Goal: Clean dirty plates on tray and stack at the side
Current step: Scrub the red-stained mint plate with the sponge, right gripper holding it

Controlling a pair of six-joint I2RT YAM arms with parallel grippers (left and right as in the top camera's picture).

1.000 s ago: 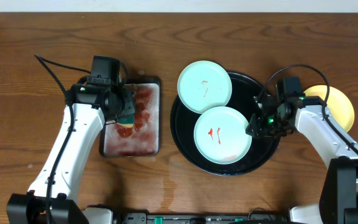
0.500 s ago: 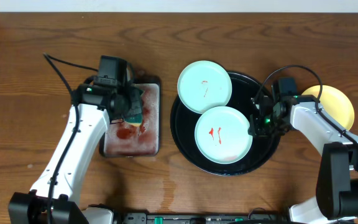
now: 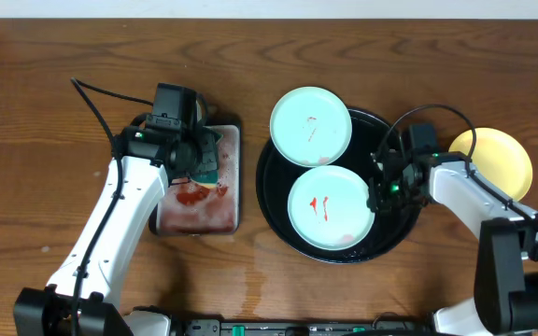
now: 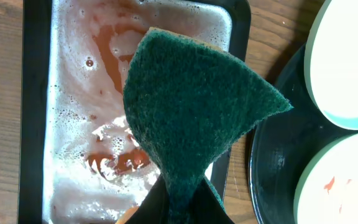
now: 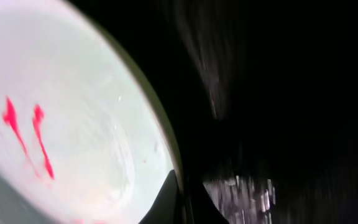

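Observation:
The round black tray holds a pale blue plate with red smears. A pale blue plate with faint red marks lies over the tray's back-left rim. A pale yellow plate lies on the wood at the right. My right gripper is shut on the smeared plate's right rim; in the right wrist view the fingers pinch the plate's edge above the tray. My left gripper is shut on a green sponge above the rectangular dish.
The rectangular black-rimmed dish holds red-stained suds, left of the tray. Bare wood tabletop lies at the far left and along the front. A cable runs from the left arm. The tray's rim shows in the left wrist view.
My left gripper has carried the sponge a little right and back over the dish. My right gripper has shifted left, and the smeared plate has slid slightly left with it.

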